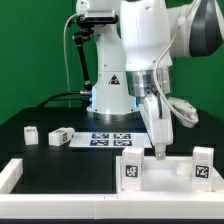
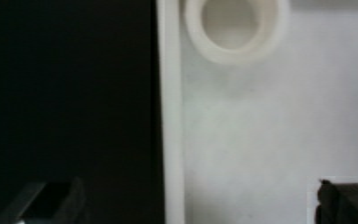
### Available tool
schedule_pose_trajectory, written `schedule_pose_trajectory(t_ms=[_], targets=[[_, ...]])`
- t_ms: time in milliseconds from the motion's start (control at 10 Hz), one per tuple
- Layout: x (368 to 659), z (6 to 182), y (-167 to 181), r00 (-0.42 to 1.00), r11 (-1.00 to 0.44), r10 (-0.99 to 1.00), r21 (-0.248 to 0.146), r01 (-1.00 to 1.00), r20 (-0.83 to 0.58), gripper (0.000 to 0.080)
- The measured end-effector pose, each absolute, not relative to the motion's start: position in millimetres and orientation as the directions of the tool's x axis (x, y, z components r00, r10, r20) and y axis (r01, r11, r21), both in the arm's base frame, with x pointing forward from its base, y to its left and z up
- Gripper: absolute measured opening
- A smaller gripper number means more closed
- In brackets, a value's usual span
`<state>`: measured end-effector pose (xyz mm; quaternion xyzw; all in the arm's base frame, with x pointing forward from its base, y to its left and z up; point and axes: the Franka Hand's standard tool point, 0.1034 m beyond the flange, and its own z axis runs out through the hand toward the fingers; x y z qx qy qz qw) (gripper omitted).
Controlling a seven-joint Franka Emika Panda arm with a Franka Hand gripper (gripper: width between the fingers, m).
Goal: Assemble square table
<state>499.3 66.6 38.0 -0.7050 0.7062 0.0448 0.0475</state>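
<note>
Slab (image 1: 168,172) of the square table lies flat on the black table (image 1: 50,158) in the lower right of the exterior view. It is square, so no long axis can be told; its broad face points up. The wrist view shows one straight edge of the slab (image 2: 265,120) against the black surface and one round hole (image 2: 234,25) near that edge.

Four legs are counted. Two legs (image 1: 130,171) (image 1: 203,167) stand upright at the near side of the slab, tags facing the camera; I cannot tell if they stand on it or in front of it. Two more legs (image 1: 31,133) (image 1: 60,135) are in the left middle of the frame, well apart from the slab; the second looks wider than tall.

One gripper (image 1: 157,151) hangs just above the slab, jaws spread wide, holding nothing. In the wrist view the gripper (image 2: 194,205) has one finger over the black surface and one over the slab.

One marker board (image 1: 110,138) lies behind, and a white rail (image 1: 15,173) edges the lower left.
</note>
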Motion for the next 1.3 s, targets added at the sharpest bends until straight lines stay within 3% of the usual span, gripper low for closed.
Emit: schedule_pose_trajectory(t_ms=[300,500,700,800,900,1000,1300], targets=[[488,10.8,65,-0.006,0.0,-0.994,0.054,-0.999,-0.112,0.0649],[489,9.1,64,-0.006,0.0,-0.994,0.055,-0.998,-0.11,0.0649],[489,8.4,64,-0.006,0.0,-0.994,0.057,-0.998,-0.109,0.0389],[488,8.2,64,-0.006,0.0,-0.994,0.057,-0.998,-0.109,0.0389],[488,8.1,63,-0.006,0.0,-0.994,0.057,-0.998,-0.109,0.0191],[488,8.1,63,-0.006,0.0,-0.994,0.057,-0.998,-0.109,0.0071],[493,9.9,62,-0.004,0.0,-0.995,0.037,-0.999,-0.101,0.0066]])
